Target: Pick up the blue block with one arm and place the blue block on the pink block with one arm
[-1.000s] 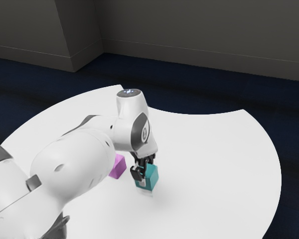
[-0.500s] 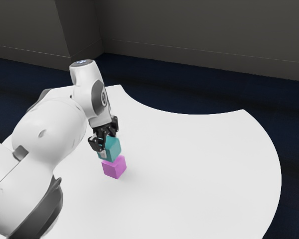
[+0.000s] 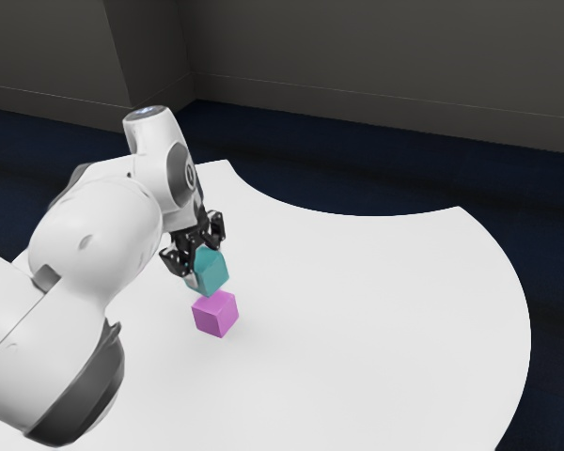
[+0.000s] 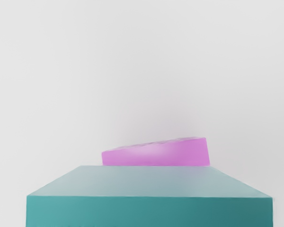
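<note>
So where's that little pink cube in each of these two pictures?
Exterior view: the small pink cube sits on the white table, just below the teal-blue cube held in the black gripper.
Wrist view: the pink cube peeks out beyond the far edge of the teal-blue cube, partly hidden by it.
Shared landmark: the teal-blue cube, right next to the pink one in both.
</note>
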Tool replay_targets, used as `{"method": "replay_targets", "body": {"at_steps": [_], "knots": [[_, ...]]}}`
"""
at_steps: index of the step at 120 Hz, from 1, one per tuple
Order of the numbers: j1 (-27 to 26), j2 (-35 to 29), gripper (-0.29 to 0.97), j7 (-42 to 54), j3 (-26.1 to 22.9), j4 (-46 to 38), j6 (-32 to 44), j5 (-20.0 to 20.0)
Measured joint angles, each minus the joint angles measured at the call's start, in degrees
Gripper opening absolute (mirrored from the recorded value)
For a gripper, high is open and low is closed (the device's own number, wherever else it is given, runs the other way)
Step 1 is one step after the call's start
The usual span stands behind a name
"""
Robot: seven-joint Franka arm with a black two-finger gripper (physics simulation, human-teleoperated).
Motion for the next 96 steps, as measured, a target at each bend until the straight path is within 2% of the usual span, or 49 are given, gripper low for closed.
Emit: {"method": "replay_targets", "body": {"at_steps": [41, 96], "knots": [[0.0, -0.7, 0.37, -6.9, -2.5, -0.9, -0.1, 0.6], [0.6, -0.9, 0.37, -12.9, -2.7, -0.6, -0.1, 1.7]]}}
